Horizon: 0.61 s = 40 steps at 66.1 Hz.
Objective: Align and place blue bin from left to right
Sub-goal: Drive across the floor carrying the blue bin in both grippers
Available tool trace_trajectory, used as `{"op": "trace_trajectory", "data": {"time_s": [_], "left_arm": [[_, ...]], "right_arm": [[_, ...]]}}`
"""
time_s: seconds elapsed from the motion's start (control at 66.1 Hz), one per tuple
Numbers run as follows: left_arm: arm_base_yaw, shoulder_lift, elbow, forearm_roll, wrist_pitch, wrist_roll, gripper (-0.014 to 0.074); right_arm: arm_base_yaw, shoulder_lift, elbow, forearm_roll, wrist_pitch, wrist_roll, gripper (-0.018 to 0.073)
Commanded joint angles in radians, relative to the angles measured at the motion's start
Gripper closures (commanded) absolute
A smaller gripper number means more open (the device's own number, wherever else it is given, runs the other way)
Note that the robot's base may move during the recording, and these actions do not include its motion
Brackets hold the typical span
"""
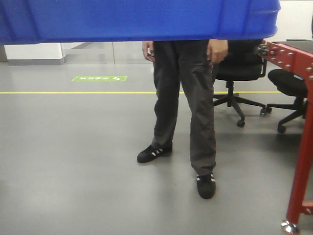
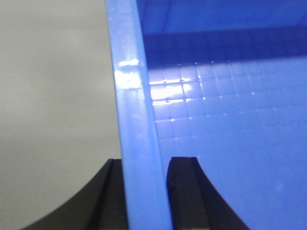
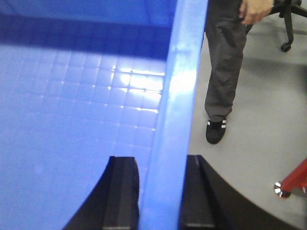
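The blue bin (image 1: pixel 137 19) fills the top of the front view, held up in the air with its underside towards the camera. In the left wrist view its thick left rim (image 2: pixel 136 134) runs upright between the two black fingers, and my left gripper (image 2: pixel 146 191) is shut on it. The gridded bin floor (image 2: pixel 230 124) spreads to the right. In the right wrist view my right gripper (image 3: pixel 160 191) is shut on the bin's right rim (image 3: pixel 175 110), with the gridded floor (image 3: pixel 72 110) to the left.
A person in dark trousers (image 1: pixel 188 98) stands close ahead on the grey floor. Black office chairs (image 1: pixel 244 68) stand behind to the right. A red metal frame (image 1: pixel 301 137) with a caster rises at the right edge. A yellow floor line (image 1: pixel 73 92) crosses farther back.
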Motion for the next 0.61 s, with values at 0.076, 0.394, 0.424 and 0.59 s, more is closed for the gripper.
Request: {"op": "trace_trajectory", "data": {"time_s": [0.076, 0.394, 0.424, 0.59], "left_arm": [[-0.009, -0.025, -0.013, -0.026, -0.095, 0.014, 0.0708], [-0.009, -0.025, -0.013, -0.017, -0.095, 0.014, 0.0708], [-0.009, -0.025, -0.013, -0.016, -0.095, 0.014, 0.0708], [-0.009, -0.025, -0.013, -0.006, -0.095, 0.014, 0.0708]], "right_arm": [[0.004, -0.025, -0.016, 0.021, -0.083, -0.016, 0.0712], [0.004, -0.025, -0.016, 0.021, -0.083, -0.016, 0.0712], [0.004, -0.025, -0.016, 0.021, -0.083, -0.016, 0.0712], [0.004, -0.025, -0.016, 0.021, -0.083, -0.016, 0.0712]]}}
